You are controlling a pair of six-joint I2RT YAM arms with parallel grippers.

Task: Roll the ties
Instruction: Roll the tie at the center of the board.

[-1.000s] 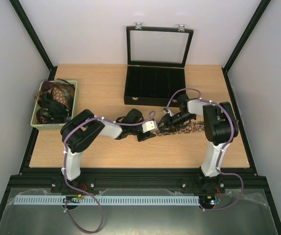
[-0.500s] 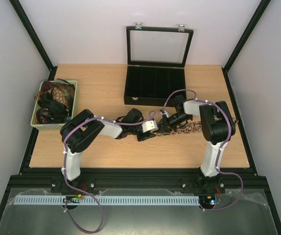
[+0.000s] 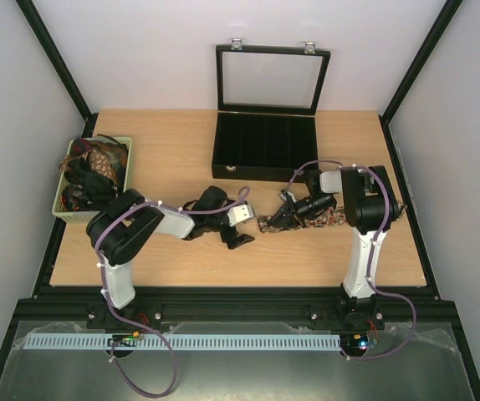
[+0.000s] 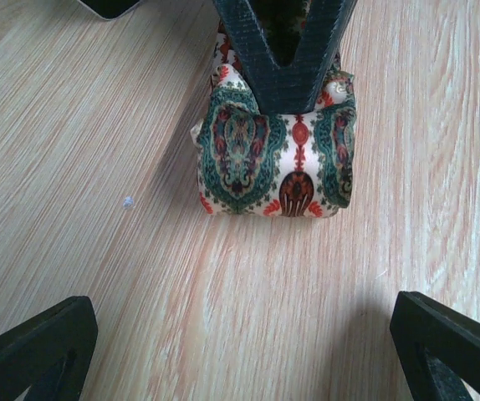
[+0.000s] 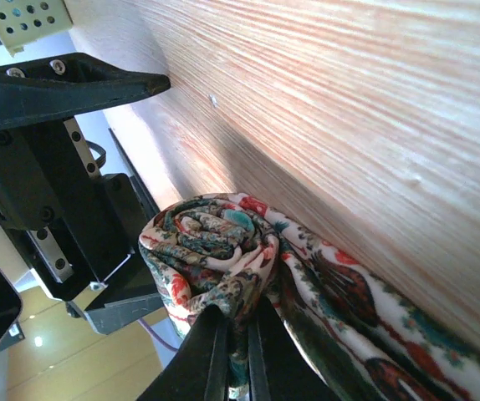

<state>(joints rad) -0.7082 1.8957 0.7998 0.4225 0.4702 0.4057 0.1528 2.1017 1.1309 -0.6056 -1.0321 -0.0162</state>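
The step in hand is the rolling of one tie (image 3: 334, 219), which lies flat across the right half of the table (image 3: 173, 150), its unrolled length running out to the right beneath the right arm. The right gripper (image 3: 283, 215) pinches the started roll (image 5: 215, 242) at the tie's left end. Its jaws are closed to a narrow slit on the fabric, and the right wrist view shows a tight spiral of several turns held at the fingertips. To do this step well, check the grip first: the pinch should take the core of the spiral and not only the outer layer, or the inner turns may spring loose. Turn the roll along the line of the tie so that each new layer lands square on the last; a skewed turn would probably produce a cone that telescopes. Hold the flat length lightly taut and the roll low on the wood. The left gripper (image 4: 242, 317) stands at its widest, holding and touching nothing; its wrist view shows both fingers framing bare wood, with the roll ahead and apart from them. It sits just left of the roll, well placed to steady it if needed. More ties (image 3: 89, 171) lie in the basket (image 3: 89, 217) at the table's left edge, and the open case (image 3: 261, 173) stands at the back.
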